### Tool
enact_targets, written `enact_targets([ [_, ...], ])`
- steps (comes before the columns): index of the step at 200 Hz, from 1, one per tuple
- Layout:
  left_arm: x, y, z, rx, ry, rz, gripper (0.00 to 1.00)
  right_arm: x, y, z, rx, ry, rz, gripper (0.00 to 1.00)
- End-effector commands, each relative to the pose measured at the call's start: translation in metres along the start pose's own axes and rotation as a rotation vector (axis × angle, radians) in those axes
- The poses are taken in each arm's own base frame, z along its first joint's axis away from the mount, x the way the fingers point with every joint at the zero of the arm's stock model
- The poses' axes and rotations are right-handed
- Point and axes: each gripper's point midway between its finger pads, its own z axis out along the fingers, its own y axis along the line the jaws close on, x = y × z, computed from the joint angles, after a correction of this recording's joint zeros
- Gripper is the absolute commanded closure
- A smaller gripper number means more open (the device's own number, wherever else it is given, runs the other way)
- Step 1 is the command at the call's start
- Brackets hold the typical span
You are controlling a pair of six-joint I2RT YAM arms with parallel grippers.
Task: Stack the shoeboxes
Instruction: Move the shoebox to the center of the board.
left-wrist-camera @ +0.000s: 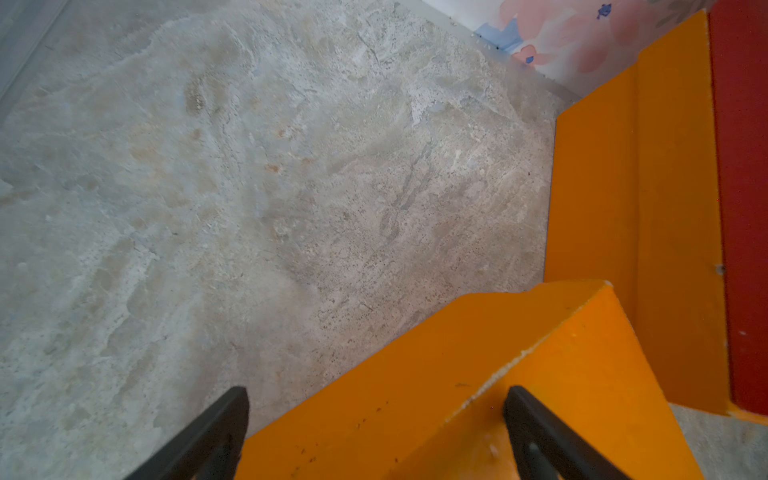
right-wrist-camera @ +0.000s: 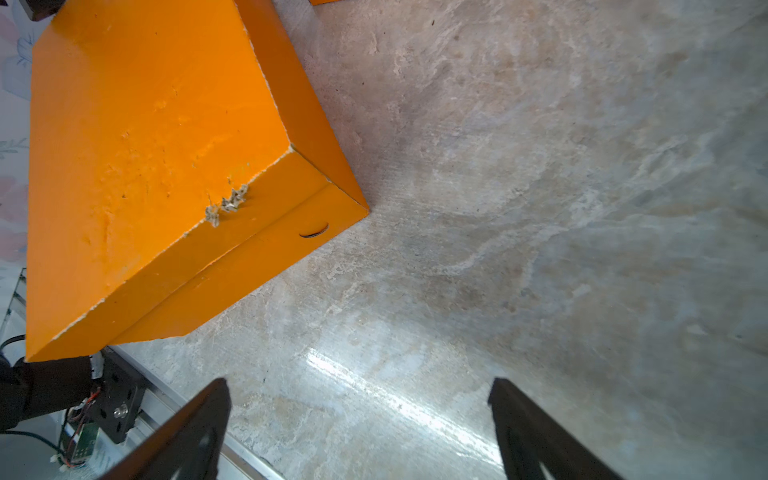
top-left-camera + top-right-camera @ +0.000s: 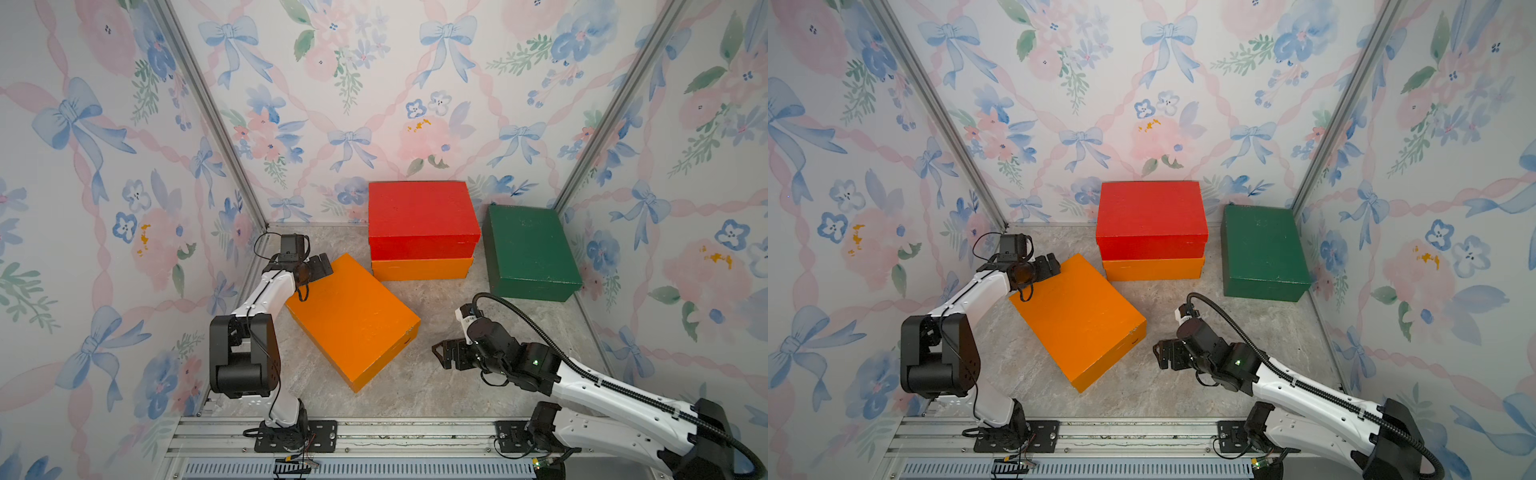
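At ten o'clock on the grey stone-patterned bench (image 3: 407, 399), the left hand (image 3: 321, 268) hangs spread over the far corner of the loose orange lidded cardboard shoebox (image 3: 353, 322); the left wrist view shows one finger (image 1: 216, 436) outside the box wall and one above the lid, pinching nothing. That box lies askew from the middle toward seven o'clock, its far end close to the stack. At twelve o'clock the red lidded cardboard shoebox (image 3: 422, 214) sits squarely on the second orange cardboard shoebox (image 3: 422, 269). At five o'clock the right hand (image 3: 441, 353) is spread and empty, low over bare bench just beside the loose box's near right corner, not touching. At two o'clock the dark green lidded cardboard shoebox (image 3: 530, 253) stands alone. The job in hand looks to be raising the loose orange box onto the red one: it is too wide for one hand, so both should press in on opposite ends, below the lid's rim lest the lid come off, lift level, clear the red lid, turn it square, then lower
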Motion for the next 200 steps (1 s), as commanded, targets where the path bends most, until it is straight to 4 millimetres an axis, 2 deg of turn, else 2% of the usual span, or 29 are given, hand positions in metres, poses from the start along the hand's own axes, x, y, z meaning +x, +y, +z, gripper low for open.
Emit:
enact_targets([
  [1, 0.029, 0.001, -0.002, 0.006, 0.072, 0.018, 0.02, 0.008, 0.007, 0.007, -0.04, 0.024, 0.015, 0.03],
  [35, 0.049, -0.004, -0.006, 0.034, 0.102, 0.012, 0.02, 0.007, 0.016, 0.006, -0.088, 0.024, 0.033, 0.03],
  [75, 0.066, -0.021, -0.018, 0.068, 0.108, 0.037, 0.02, 0.011, 0.025, 0.004, -0.149, 0.038, 0.07, 0.03],
  [122, 0.074, -0.039, -0.039, 0.146, 0.094, 0.027, 0.02, 0.023, 0.022, 0.01, -0.147, 0.068, 0.128, 0.03],
  [158, 0.09, -0.053, -0.052, 0.189, 0.1, 0.045, 0.02, 0.031, 0.027, 0.016, -0.181, 0.086, 0.177, 0.03],
  [200, 0.101, -0.056, -0.065, 0.228, 0.096, 0.036, 0.02, 0.032, 0.025, 0.017, -0.153, 0.087, 0.184, 0.03],
])
